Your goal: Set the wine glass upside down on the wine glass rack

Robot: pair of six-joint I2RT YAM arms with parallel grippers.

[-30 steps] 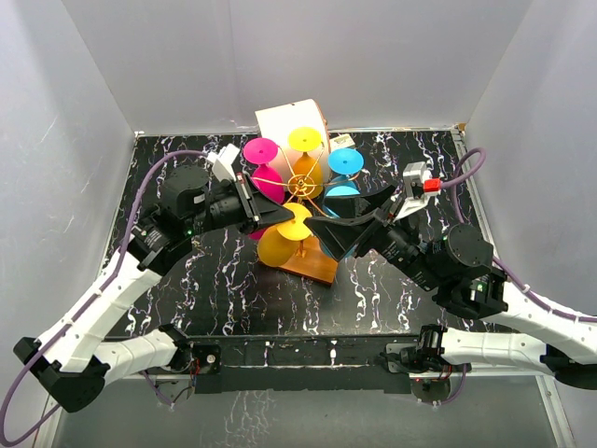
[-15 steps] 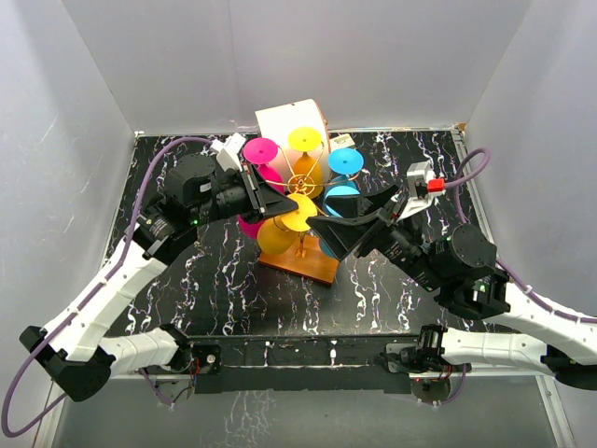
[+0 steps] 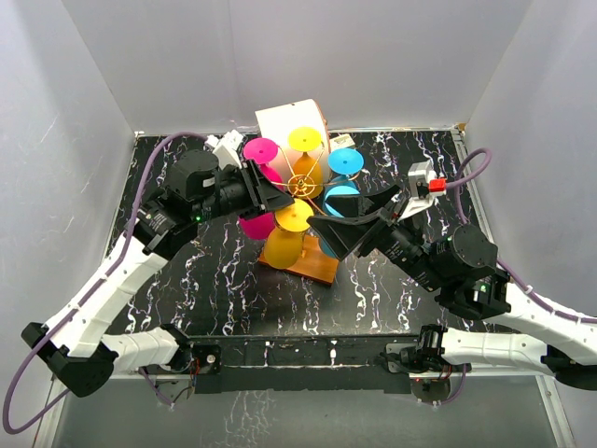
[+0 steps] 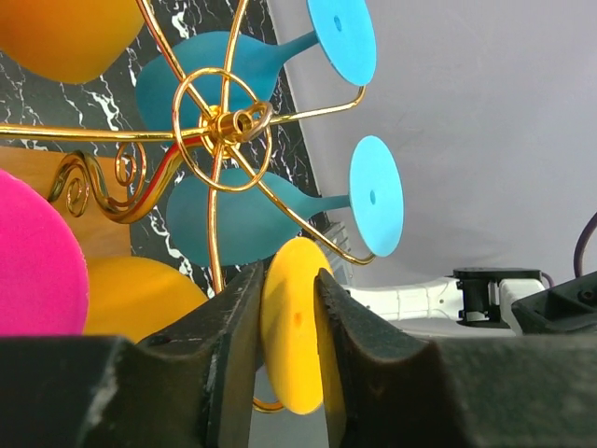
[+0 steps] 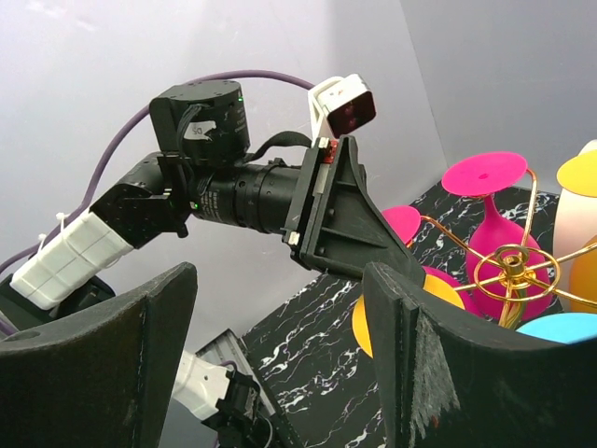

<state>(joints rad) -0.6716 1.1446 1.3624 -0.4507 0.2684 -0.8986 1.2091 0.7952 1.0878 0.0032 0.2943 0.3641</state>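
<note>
The gold wire wine glass rack (image 3: 303, 184) stands on its wooden base (image 3: 315, 266) at mid table, with pink (image 3: 262, 151), yellow (image 3: 305, 139) and blue (image 3: 345, 161) glasses hanging upside down. My left gripper (image 3: 272, 198) is opening around the round foot of a yellow wine glass (image 3: 293, 217), whose bowl (image 3: 280, 248) hangs below at the rack's near side. In the left wrist view my left gripper (image 4: 287, 280) has its jaws parted on either side of that foot (image 4: 294, 341), just below the rack hub (image 4: 233, 121). My right gripper (image 3: 338, 231) is open and empty beside the rack, as the right wrist view (image 5: 280, 280) shows.
A white cylinder box (image 3: 291, 119) stands right behind the rack at the back. Grey walls close in the black marbled table (image 3: 215, 280) on three sides. The left arm's gripper (image 5: 345, 215) crosses close in front of my right gripper.
My left gripper has begun to open around the yellow glass's foot. The right arm has hardly moved.
</note>
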